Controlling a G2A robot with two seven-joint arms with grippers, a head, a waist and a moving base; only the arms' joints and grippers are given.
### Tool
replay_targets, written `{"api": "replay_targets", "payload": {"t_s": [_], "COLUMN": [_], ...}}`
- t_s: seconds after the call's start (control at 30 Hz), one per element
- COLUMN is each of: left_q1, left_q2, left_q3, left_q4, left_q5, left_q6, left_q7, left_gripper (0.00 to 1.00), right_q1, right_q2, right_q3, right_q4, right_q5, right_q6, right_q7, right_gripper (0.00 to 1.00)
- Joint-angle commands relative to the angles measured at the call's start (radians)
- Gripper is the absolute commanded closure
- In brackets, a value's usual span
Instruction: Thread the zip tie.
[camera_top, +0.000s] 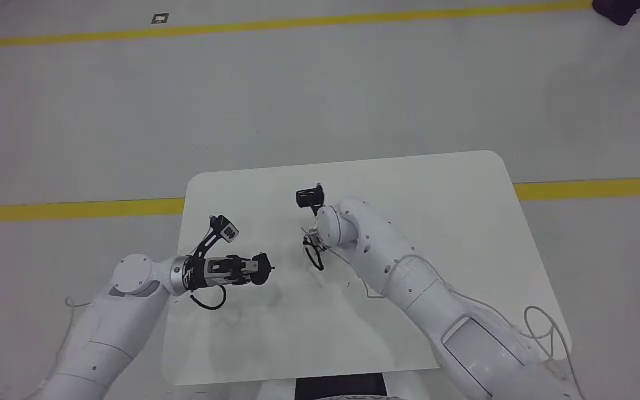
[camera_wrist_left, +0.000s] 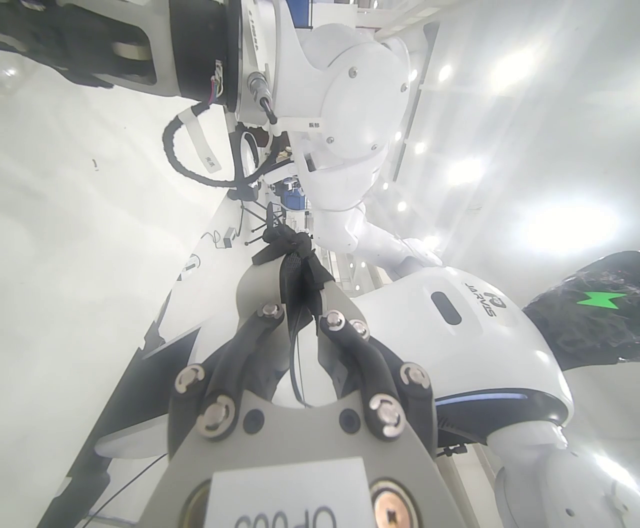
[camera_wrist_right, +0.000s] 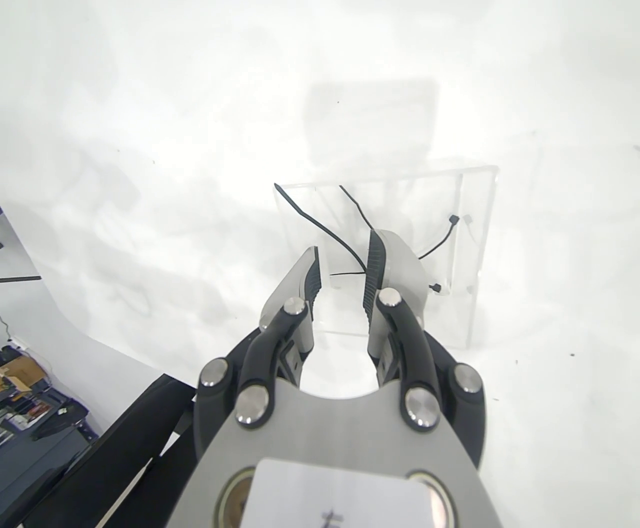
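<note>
Plastic strap, thin and black: the zip tie (camera_wrist_left: 292, 360) runs as a narrow line up between the fingers of the left claw (camera_wrist_left: 300, 285) and vanishes into the dark wrapping on its tips. The left claw is pressed together on that strap, with no gap at the tips.

From above, the left claw (camera_top: 262, 268) sits over the near-left part of the white table (camera_top: 450, 200), pointing right. The right claw (camera_top: 312, 240) is held near the table's middle, close beside it but apart from it. The tie itself is too fine to pick out from up there.

The right wrist view adds what the top view lacks: a clear box (camera_wrist_right: 480, 215) on the table, directly beneath the right claw (camera_wrist_right: 342, 265). Loose zip ties (camera_wrist_right: 320, 227) lie in it, each a black strap with a small square head. The right claw stands well apart and holds nothing. Two of the loose straps cross behind one of its fingers (camera_wrist_right: 375, 260). Whether that finger touches them cannot be told.
</note>
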Motion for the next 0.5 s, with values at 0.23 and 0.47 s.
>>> {"api": "replay_targets", "payload": {"t_s": [0.23,0.47], "left_q1": [0.000,0.000], "left_q2": [0.000,0.000], "left_q3": [0.000,0.000], "left_q4": [0.000,0.000], "left_q5": [0.000,0.000], "left_q6": [0.000,0.000], "left_q7": [0.000,0.000], "left_gripper": [1.00,1.00], "right_q1": [0.006,0.014], "right_q2": [-0.007,-0.014], "right_q3": [-0.008,-0.015], "right_q4": [0.028,0.063], "right_q5": [0.017,0.025], "right_q6": [-0.020,-0.029], "right_q7": [-0.011,-0.031], "right_gripper": [0.81,0.88]}}
